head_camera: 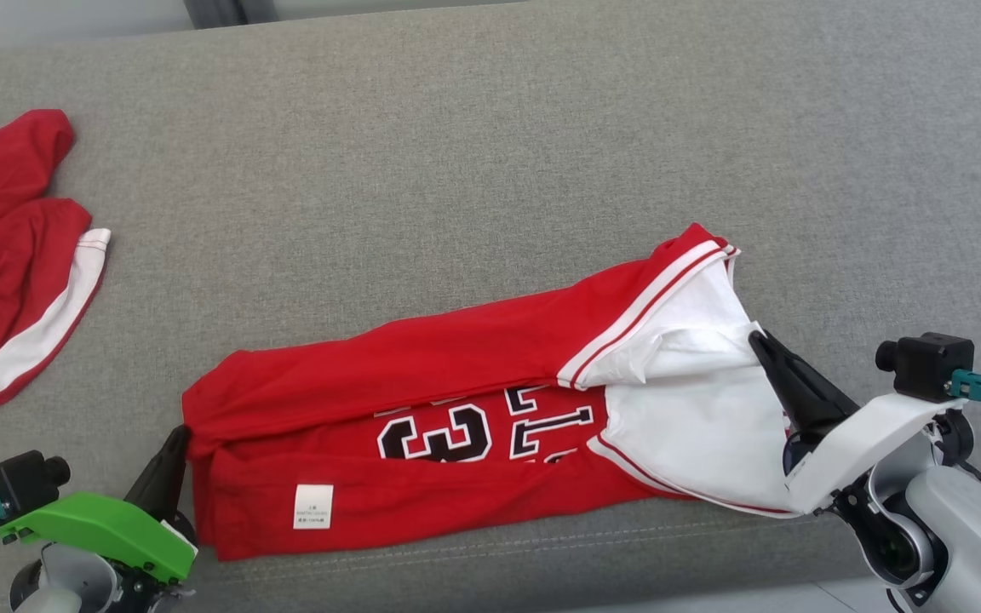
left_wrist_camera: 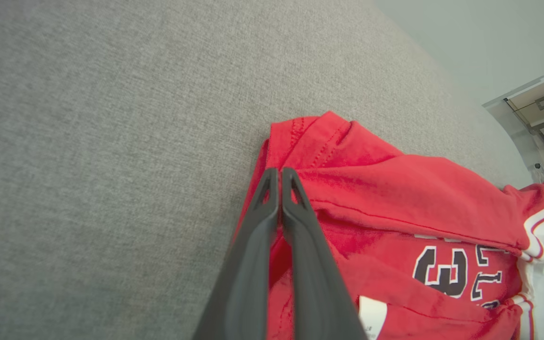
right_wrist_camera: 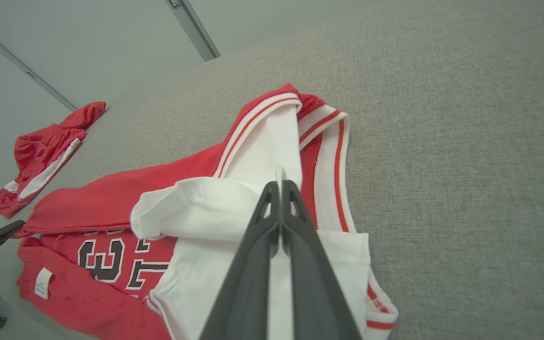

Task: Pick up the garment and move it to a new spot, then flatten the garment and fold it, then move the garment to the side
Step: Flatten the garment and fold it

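The garment (head_camera: 422, 375) is a red jersey with white trim, black numbers and a white lining, lying in a long folded strip on the grey fabric surface (head_camera: 490, 128). My left gripper (head_camera: 180, 432) is shut at the strip's left end, its tips pinched on the red hem (left_wrist_camera: 300, 141). My right gripper (head_camera: 754, 336) is shut on the white lining at the right end, with a sliver of white cloth (right_wrist_camera: 279, 172) between its tips. In the left wrist view the left gripper (left_wrist_camera: 280, 171) lies over the garment (left_wrist_camera: 395, 189). The right wrist view has the right gripper (right_wrist_camera: 280, 183) above the garment (right_wrist_camera: 111, 198).
A second red and white garment (head_camera: 5, 255) lies crumpled at the far left, also in the right wrist view (right_wrist_camera: 40, 156). The surface's front edge runs just below the jersey, with pale floor (head_camera: 712, 600) beyond it. Bare grey fabric stretches behind and to the right.
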`<state>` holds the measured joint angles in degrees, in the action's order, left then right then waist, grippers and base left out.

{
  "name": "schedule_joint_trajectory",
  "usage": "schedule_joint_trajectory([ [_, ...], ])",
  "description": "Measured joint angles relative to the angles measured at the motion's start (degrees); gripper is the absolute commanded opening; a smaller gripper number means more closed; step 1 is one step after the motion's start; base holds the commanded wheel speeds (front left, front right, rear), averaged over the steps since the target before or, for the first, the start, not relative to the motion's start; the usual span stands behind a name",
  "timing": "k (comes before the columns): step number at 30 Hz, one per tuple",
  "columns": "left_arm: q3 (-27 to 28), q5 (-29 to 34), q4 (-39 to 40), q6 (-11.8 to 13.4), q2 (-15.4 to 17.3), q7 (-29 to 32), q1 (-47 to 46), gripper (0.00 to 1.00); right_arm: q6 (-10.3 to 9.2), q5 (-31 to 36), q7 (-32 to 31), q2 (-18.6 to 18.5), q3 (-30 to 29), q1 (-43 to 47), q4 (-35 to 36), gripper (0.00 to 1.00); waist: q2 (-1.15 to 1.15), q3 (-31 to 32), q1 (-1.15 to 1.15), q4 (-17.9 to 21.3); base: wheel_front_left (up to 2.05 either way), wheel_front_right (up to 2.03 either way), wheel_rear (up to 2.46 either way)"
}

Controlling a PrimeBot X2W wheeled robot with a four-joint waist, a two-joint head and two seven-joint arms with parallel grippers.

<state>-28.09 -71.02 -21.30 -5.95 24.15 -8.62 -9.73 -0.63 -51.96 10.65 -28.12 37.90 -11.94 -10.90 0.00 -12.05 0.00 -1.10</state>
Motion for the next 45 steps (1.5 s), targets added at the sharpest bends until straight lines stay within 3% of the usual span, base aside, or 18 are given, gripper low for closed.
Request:
schedule_joint_trajectory([
  [28,-1.3,-0.33,4.13,2.01,-0.05,0.33,4.01,0.0,-2.59,2.11,-0.63,-1.33,1.37,1.68,-0.24,0.0,0.0,0.22,0.0,0.38,0.0,0.0,0.0],
  [29,-1.24,-0.33,4.17,2.18,-0.05,0.32,4.01,0.0,-2.6,2.12,-0.63,-1.26,1.38,1.68,-0.24,0.28,0.0,0.23,0.0,0.41,0.0,0.0,0.0],
  [31,-1.0,-0.34,4.22,2.54,-0.03,0.31,4.01,0.22,-2.96,2.43,-0.62,-1.18,1.44,1.67,-0.23,0.93,0.0,0.27,0.0,0.46,0.0,0.0,0.0],
  [32,-0.88,-0.34,4.25,2.77,-0.02,0.24,4.01,0.47,-2.99,2.64,-0.63,-1.15,1.45,1.67,-0.23,1.0,0.0,0.29,0.0,0.49,0.0,0.0,0.0],
  [34,-0.7,-0.33,4.26,3.2,0.0,0.09,4.01,0.98,-3.04,2.64,-0.62,-1.09,1.45,1.66,-0.24,1.0,0.0,0.35,0.0,0.55,0.0,0.0,0.0],
  [45,0.44,-0.24,4.31,4.54,0.96,-1.1,6.57,1.0,-4.04,2.69,-0.6,-0.42,1.51,1.68,-0.86,1.0,0.0,2.01,0.0,1.84,0.0,0.0,0.0],
])
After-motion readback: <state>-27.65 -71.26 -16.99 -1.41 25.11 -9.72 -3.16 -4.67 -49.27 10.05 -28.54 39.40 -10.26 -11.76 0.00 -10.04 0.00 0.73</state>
